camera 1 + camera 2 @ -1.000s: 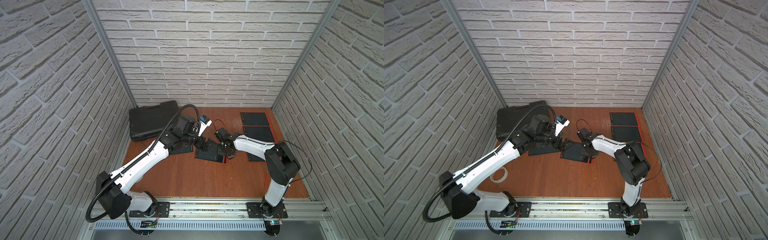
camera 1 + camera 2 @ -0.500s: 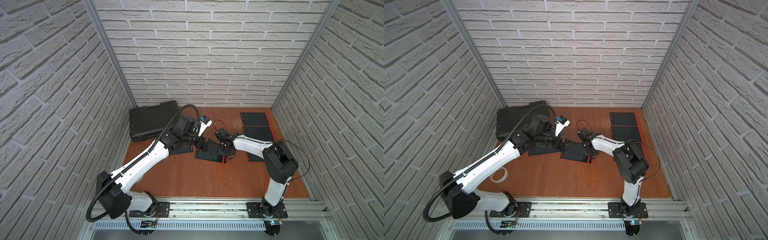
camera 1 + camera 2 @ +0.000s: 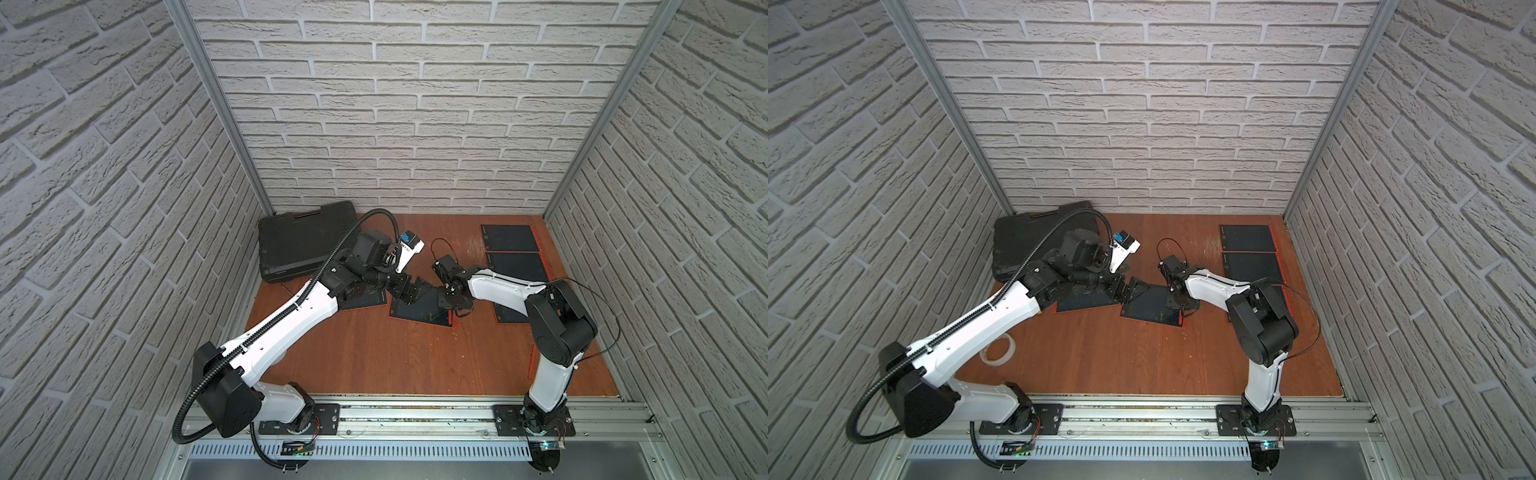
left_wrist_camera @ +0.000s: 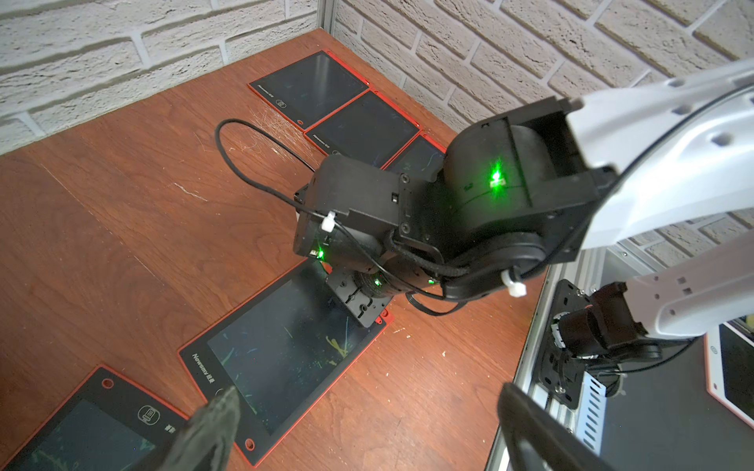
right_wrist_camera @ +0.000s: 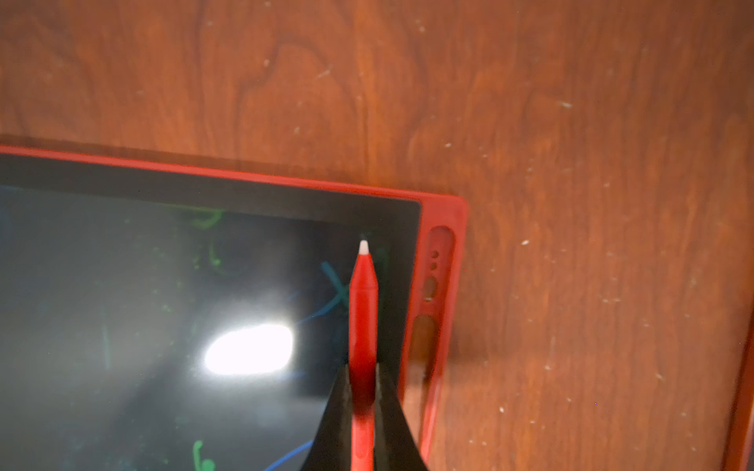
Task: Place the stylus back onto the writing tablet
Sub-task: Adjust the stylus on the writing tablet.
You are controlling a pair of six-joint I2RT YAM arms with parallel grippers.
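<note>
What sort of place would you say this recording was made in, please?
Probably a lab robot test cell: aluminium-framed, brick-pattern wall panels, two robot arms bolted to a base rail, and a wooden tabletop carrying several red-edged writing tablets.

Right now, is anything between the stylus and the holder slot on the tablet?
Nothing visible. The right gripper holds the stylus over the tablet, beside the empty slot in its red frame.
</note>
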